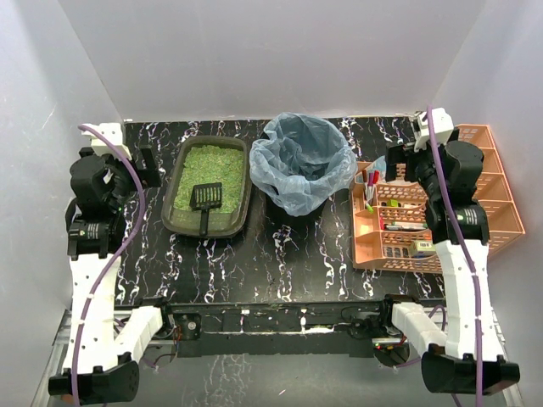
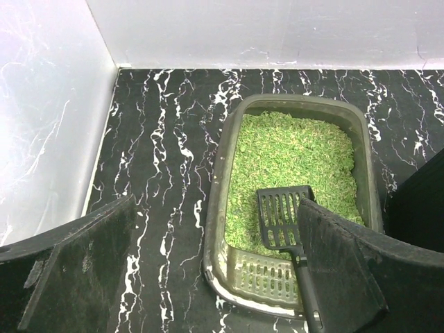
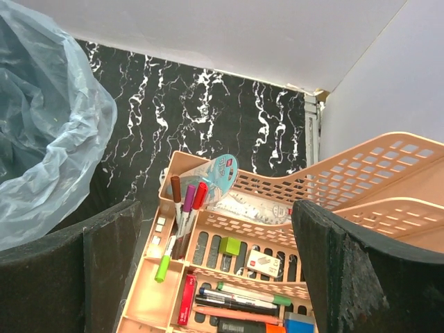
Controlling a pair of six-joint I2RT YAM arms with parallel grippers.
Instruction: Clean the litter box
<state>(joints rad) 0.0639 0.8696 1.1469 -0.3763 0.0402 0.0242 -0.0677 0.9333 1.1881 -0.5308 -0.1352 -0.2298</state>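
The litter box [image 1: 181, 170] is a dark olive tray filled with green litter [image 1: 212, 165], lying left of the table's centre. A black slotted scoop [image 1: 206, 197] rests in it, blade on the litter and handle over the near rim. My left gripper [image 1: 140, 167] hovers just left of the box, open and empty. In the left wrist view the box [image 2: 220, 201] and scoop [image 2: 281, 215] lie between and beyond its fingers, slightly right of my left gripper [image 2: 215, 205]. My right gripper [image 1: 399, 161] is open and empty above the organiser's left edge, also seen as my right gripper [image 3: 215, 208].
A round bin lined with a translucent blue bag [image 1: 301, 161] stands just right of the litter box; the bag [image 3: 41, 139] shows in the right wrist view. An orange slatted organiser [image 1: 496, 216] with pens and small items sits at the right. White walls enclose three sides.
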